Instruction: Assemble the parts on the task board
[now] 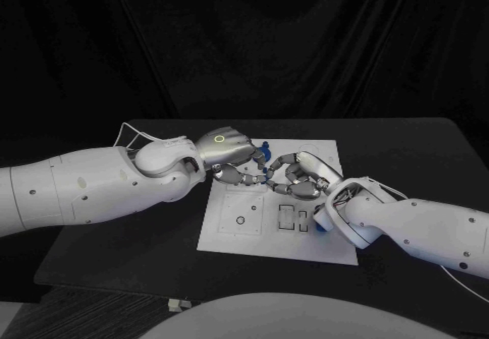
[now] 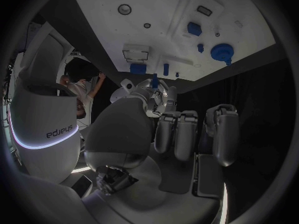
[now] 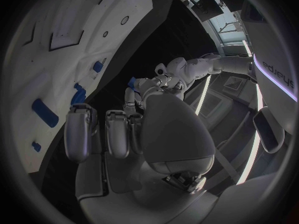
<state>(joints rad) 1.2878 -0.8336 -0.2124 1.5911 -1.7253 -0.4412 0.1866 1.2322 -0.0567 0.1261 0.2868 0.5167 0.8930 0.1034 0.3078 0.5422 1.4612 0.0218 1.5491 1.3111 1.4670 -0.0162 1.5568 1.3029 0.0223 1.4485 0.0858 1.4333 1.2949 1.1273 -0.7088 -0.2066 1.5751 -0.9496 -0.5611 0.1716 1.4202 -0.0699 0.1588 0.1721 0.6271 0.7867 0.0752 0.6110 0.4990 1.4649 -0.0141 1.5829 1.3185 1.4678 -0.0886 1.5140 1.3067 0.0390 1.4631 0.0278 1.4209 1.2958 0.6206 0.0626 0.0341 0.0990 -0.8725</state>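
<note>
At the centre of the head view my two hands met over the upper half of the board [image 1: 230, 236], a white plate lying on the black table [image 1: 112, 247]. My left hand [image 1: 232, 157] came in from the left with its back up and its fingers curled downward; a small blue part [image 1: 265, 150] showed just at its fingertips, but I could not tell whether I held it or only touched it. My right hand [image 1: 295, 176] reached in from the lower right, fingers bent toward the left hand and nearly meeting it; I could not tell whether it held anything. A second blue part [image 1: 322, 224] peeked out beside my right wrist, low on the board's right side. From the left wrist, the board [image 2: 168, 25] filled the upper part of the circle, with a round blue part [image 2: 222, 52], a square one [image 2: 194, 29], a small peg [image 2: 201, 48] and a flat piece [image 2: 138, 68] on it, and my left fingers [image 2: 177, 134] hanging curled below. From the right wrist, the board [image 3: 56, 45] ran along the left of the circle with a long blue part [image 3: 45, 112] on it, my right fingers [image 3: 93, 132] curled near it.
</note>
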